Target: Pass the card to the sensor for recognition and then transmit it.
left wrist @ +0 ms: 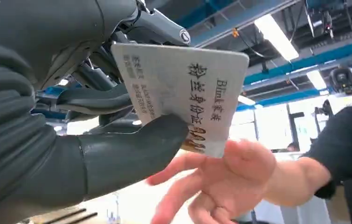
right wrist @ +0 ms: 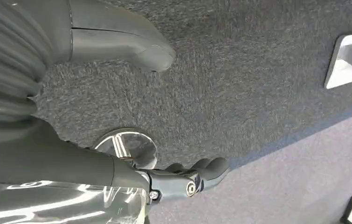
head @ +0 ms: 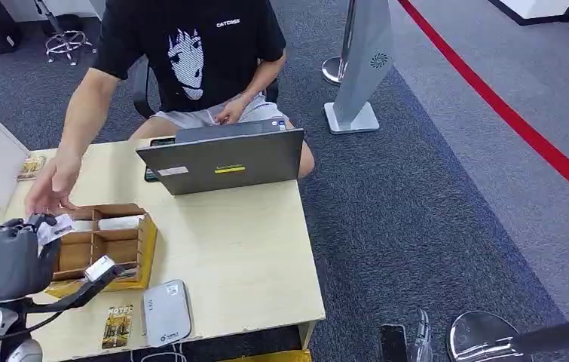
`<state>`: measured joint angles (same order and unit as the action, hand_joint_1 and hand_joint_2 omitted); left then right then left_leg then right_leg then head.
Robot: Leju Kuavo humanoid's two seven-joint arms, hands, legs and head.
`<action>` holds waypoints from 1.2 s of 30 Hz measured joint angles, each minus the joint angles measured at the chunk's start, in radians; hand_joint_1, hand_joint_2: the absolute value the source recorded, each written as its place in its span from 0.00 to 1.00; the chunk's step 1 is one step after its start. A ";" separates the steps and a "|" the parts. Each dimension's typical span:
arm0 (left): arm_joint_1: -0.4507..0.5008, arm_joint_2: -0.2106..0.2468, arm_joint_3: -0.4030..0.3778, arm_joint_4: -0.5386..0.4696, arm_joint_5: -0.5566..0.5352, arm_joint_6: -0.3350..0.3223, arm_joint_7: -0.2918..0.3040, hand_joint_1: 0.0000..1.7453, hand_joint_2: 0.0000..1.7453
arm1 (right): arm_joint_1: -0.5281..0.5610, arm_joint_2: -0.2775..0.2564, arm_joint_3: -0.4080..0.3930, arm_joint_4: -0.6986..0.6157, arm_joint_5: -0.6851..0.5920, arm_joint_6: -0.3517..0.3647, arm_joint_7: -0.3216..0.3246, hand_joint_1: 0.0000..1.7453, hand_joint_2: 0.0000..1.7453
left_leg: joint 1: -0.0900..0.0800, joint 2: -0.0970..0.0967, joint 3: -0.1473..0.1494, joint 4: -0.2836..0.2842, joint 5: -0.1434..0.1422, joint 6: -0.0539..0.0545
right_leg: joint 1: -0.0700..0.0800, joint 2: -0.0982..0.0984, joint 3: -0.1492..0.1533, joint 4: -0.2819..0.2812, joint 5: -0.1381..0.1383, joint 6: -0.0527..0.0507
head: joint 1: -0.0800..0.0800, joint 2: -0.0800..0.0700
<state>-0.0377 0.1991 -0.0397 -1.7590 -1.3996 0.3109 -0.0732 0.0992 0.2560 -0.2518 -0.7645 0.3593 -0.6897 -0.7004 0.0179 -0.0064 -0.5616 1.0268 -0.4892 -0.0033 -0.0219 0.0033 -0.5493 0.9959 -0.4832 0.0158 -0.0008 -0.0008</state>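
Observation:
My left hand [head: 10,260] is raised over the table's left front and pinches a white card [head: 55,226] with black print. In the left wrist view the card [left wrist: 183,88] sits between the thick thumb [left wrist: 132,154] and the darker fingers behind it. A person's hand [left wrist: 220,182] reaches in with spread fingers and touches the card's free edge. The white sensor [head: 166,313] lies flat near the table's front edge, right of my left hand. My right hand [right wrist: 71,163] hangs over grey carpet, with its thumb apart from its fingers and nothing in it.
A cardboard box [head: 108,241] with compartments stands beside my left hand. One loose card [head: 117,326] lies next to the sensor and another [head: 31,167] at the far left. An open laptop [head: 224,158] stands at the table's far edge, with the person seated behind it.

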 joint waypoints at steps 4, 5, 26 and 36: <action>-0.024 0.019 0.018 0.008 -0.002 -0.015 0.012 1.00 1.00 | -0.001 -0.002 0.006 0.000 -0.001 0.000 -0.001 0.00 1.00 | 0.000 0.000 0.000 0.000 0.000 0.000 | 0.000 0.000 0.000 0.000 0.000 0.000 | 0.000 0.000; -0.029 0.025 0.020 0.010 -0.003 -0.016 0.013 1.00 1.00 | -0.001 -0.002 0.008 0.000 -0.001 0.000 -0.001 0.00 1.00 | 0.000 0.000 0.000 0.000 0.000 0.000 | 0.000 0.000 0.000 0.000 0.000 0.000 | 0.000 0.000; 0.003 0.030 0.050 -0.017 0.019 0.084 -0.003 0.00 1.00 | 0.002 -0.005 0.018 0.000 0.006 0.000 -0.001 0.00 1.00 | 0.000 0.005 -0.001 0.000 -0.003 0.000 | 0.000 0.005 -0.002 0.000 -0.002 -0.001 | 0.000 0.000; 0.091 0.065 0.032 -0.151 0.094 -0.025 -0.113 0.00 1.00 | 0.024 -0.005 -0.004 -0.020 0.022 0.000 -0.001 0.00 1.00 | 0.000 0.005 0.000 0.000 -0.003 -0.001 | 0.000 0.005 -0.002 0.000 -0.001 -0.001 | 0.000 0.000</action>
<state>0.0531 0.2644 -0.0077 -1.9105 -1.3057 0.2860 -0.1862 0.1236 0.2510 -0.2560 -0.7843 0.3811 -0.6897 -0.7012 0.0180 -0.0015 -0.5614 1.0267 -0.4919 -0.0042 -0.0219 0.0082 -0.5509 0.9959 -0.4847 0.0148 -0.0008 -0.0008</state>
